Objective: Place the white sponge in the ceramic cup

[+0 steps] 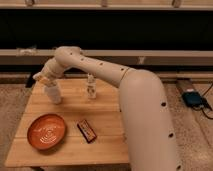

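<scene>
The ceramic cup (53, 94) is small and white and stands upright on the left rear part of the wooden table (107, 117). My gripper (42, 78) hangs just above and slightly left of the cup's rim, at the end of the white arm (95, 67) that reaches in from the right. The white sponge does not show on the table top. A pale bit at the gripper's tip could be the sponge, but I cannot tell it apart from the gripper.
A slim pale bottle (91, 86) stands right of the cup. A wide orange bowl (46, 131) sits at the front left, with a dark brown bar (86, 130) beside it. The arm's thick link (147, 125) covers the table's right side.
</scene>
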You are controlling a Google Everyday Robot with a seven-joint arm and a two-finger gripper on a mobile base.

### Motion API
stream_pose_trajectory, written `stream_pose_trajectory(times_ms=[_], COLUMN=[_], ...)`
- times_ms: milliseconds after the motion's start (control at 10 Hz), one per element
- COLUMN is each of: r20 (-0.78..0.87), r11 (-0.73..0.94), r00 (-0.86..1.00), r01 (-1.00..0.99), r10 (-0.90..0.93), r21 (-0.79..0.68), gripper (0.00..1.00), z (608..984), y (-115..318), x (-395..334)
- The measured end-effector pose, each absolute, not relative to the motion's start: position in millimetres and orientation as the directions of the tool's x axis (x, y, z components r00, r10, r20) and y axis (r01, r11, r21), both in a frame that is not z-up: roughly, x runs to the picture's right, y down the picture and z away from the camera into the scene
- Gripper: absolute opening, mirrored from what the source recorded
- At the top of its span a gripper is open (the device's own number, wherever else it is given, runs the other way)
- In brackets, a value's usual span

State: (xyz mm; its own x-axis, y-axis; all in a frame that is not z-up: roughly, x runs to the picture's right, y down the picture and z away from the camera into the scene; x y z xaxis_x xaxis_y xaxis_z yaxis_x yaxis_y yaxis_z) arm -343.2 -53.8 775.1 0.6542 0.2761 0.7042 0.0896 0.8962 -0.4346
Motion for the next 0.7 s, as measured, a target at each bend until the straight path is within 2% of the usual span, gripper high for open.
stream_pose_trajectory(times_ms=[600, 700], r20=[0.717, 0.724], r11=[0.891, 0.892], r00=[0.630, 0.622], r01=[0.089, 0.088], r10=[0.296, 0.299], r21=[-0.446, -0.444], gripper=[0.01, 0.09], z=[795.2, 797.9], y=[-48.2, -46.3], x=[-355.4, -357.4])
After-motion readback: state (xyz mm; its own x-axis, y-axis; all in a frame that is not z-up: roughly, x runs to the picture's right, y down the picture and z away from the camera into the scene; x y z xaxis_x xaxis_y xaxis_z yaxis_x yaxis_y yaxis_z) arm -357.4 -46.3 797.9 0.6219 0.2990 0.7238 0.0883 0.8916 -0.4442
